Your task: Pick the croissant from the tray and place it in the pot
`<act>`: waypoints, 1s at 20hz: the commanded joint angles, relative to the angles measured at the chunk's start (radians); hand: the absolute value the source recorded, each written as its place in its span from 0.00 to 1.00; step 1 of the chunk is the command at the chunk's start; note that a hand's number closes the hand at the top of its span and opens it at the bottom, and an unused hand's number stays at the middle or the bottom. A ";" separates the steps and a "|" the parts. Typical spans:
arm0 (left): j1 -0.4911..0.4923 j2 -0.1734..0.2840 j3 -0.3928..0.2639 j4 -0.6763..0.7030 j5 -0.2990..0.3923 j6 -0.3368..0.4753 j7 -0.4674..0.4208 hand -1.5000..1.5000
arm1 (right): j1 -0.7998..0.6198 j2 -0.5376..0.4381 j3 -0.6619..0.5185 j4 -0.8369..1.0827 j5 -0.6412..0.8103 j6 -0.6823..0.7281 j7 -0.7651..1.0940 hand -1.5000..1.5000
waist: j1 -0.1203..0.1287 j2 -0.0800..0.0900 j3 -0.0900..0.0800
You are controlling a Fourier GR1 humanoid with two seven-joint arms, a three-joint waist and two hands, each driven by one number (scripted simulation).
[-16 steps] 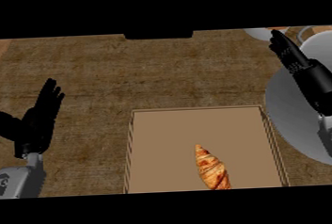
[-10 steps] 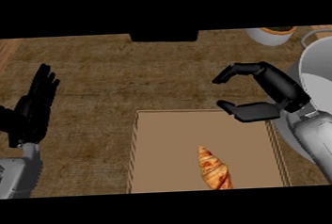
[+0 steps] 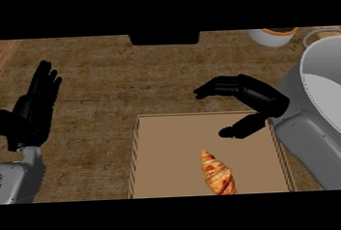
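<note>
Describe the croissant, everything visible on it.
The croissant is golden-brown with darker ridged bands across it and a pale, pointed upper tip. It lies flat on the floor of the brown tray, right of centre near the view's lower edge, long axis running roughly up-down, slightly tilted. Nothing else touches it; the right hand hovers above the tray's far end, apart from it.

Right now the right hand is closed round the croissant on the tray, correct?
Not quite. In the head view the right hand hangs open over the tray's far end, fingers curved but holding nothing. The croissant lies untouched on the tray.
</note>
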 commanded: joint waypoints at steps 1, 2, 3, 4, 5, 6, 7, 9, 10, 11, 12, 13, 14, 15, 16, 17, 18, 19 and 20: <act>-0.068 -0.037 -0.011 0.020 -0.035 0.048 0.049 0.50 | -0.040 0.036 0.027 -0.066 0.018 0.078 -0.010 0.00 | -0.028 -0.004 0.000; 0.016 0.020 0.025 -0.034 -0.011 -0.014 0.033 0.50 | -0.053 0.012 0.010 -0.056 0.022 0.120 -0.027 0.00 | -0.020 -0.005 0.000; 0.017 -0.003 0.018 -0.018 -0.023 -0.005 0.005 0.50 | -0.047 -0.026 0.015 -0.108 0.029 0.163 0.013 0.00 | -0.026 -0.006 -0.001; 0.034 0.007 0.025 -0.045 -0.009 -0.007 0.023 0.50 | -0.063 -0.027 0.050 -0.171 0.031 0.202 0.099 0.00 | -0.027 -0.009 -0.001; -0.003 -0.016 0.020 0.005 -0.018 0.001 0.013 0.50 | -0.043 -0.038 0.072 -0.190 0.064 0.206 0.111 0.00 | -0.034 -0.007 -0.001; -0.017 0.001 0.017 -0.092 -0.020 0.042 0.109 0.50 | -0.099 -0.041 0.079 -0.169 0.067 0.249 0.159 0.00 | -0.023 -0.011 -0.001; 0.044 -0.005 0.008 -0.075 -0.022 0.020 0.060 0.50 | -0.034 -0.083 0.135 -0.254 0.102 0.266 0.187 0.00 | -0.036 -0.016 -0.002; -0.010 0.026 0.055 -0.030 0.010 -0.012 0.062 0.50 | -0.110 -0.072 0.176 -0.280 0.113 0.361 0.312 0.00 | -0.037 -0.015 -0.004; 0.015 0.007 0.027 -0.040 -0.004 -0.009 0.052 0.50 | -0.162 -0.091 0.179 -0.281 0.117 0.418 0.341 0.00 | -0.029 -0.015 -0.004; -0.016 0.009 0.034 -0.019 -0.031 0.023 0.053 0.50 | -0.130 -0.075 0.251 -0.301 0.170 0.419 0.371 0.00 | -0.038 -0.014 -0.003; 0.005 0.006 0.030 -0.039 -0.022 0.009 0.048 0.50 | -0.150 -0.074 0.247 -0.337 0.173 0.446 0.421 0.00 | -0.035 -0.015 -0.003; 0.021 -0.011 0.021 -0.041 -0.028 0.024 0.052 0.50 | -0.134 -0.076 0.287 -0.364 0.204 0.460 0.441 0.00 | -0.035 -0.015 -0.003; 0.009 -0.006 0.022 -0.035 -0.019 0.003 0.051 0.50 | -0.134 -0.072 0.309 -0.373 0.222 0.485 0.471 0.00 | -0.036 -0.012 -0.002; 0.000 -0.015 0.013 -0.071 -0.035 0.042 0.089 0.50 | -0.140 -0.044 0.341 -0.402 0.229 0.518 0.527 0.00 | -0.034 -0.015 -0.002; 0.041 -0.030 0.007 -0.052 -0.030 0.019 0.039 0.50 | -0.122 -0.004 0.391 -0.406 0.265 0.515 0.572 0.00 | -0.030 -0.012 -0.002; 0.045 -0.009 0.009 -0.104 -0.035 0.019 0.070 0.50 | -0.119 -0.021 0.373 -0.402 0.271 0.541 0.599 0.00 | -0.026 -0.012 -0.001; 0.084 -0.002 0.029 -0.094 -0.036 0.015 0.034 0.50 | -0.120 -0.015 0.390 -0.437 0.262 0.595 0.647 0.00 | -0.026 -0.013 -0.002; 0.049 -0.011 0.026 -0.081 -0.030 0.005 0.045 0.50 | -0.118 0.001 0.372 -0.443 0.261 0.622 0.683 0.00 | -0.031 -0.009 -0.002; 0.039 -0.016 0.022 -0.092 -0.031 0.014 0.065 0.50 | -0.091 0.056 0.427 -0.428 0.303 0.603 0.723 0.00 | -0.029 -0.008 -0.001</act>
